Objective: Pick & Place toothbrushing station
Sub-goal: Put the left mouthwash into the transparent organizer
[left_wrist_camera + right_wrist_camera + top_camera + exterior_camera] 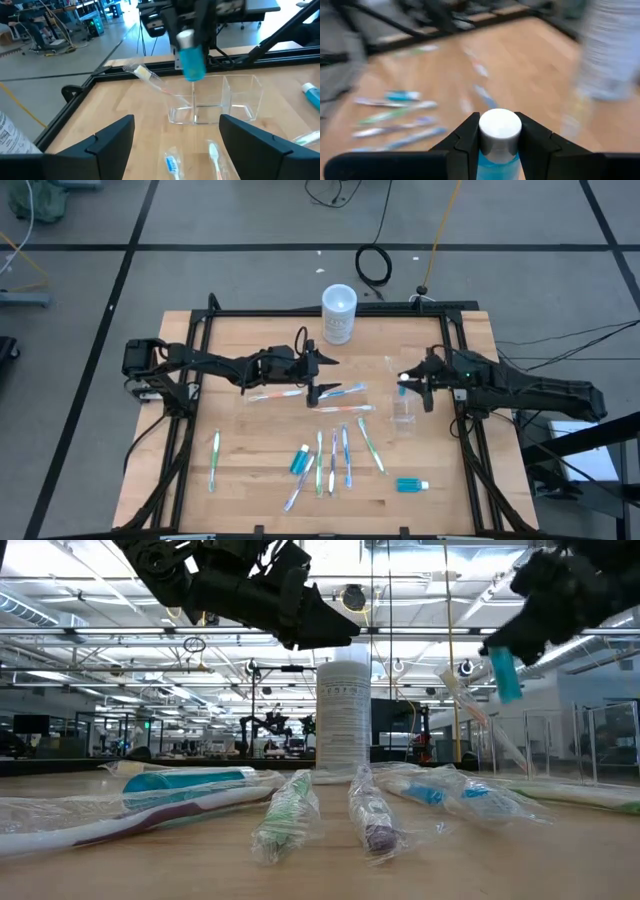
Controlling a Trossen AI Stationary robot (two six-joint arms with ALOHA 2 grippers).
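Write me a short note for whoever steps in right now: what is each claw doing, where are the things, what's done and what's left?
Right gripper: shut on a teal tube, held above the clear cup.
Left gripper: open, empty, over the table centre.
Done: one toothbrush leans in the cup.
Left: this tube, two more tubes and the wrapped toothbrushes spread on the table.

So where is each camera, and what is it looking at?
High view: above, looking down on the table; both arms show.
Low view: at tabletop height, facing wrapped toothbrushes; both arms overhead.
Left wrist view: on the left arm, facing the clear cup; its open fingers show.
Right wrist view: on the right arm; its fingers clamp a teal tube.
Shared: that tube appears in all four.
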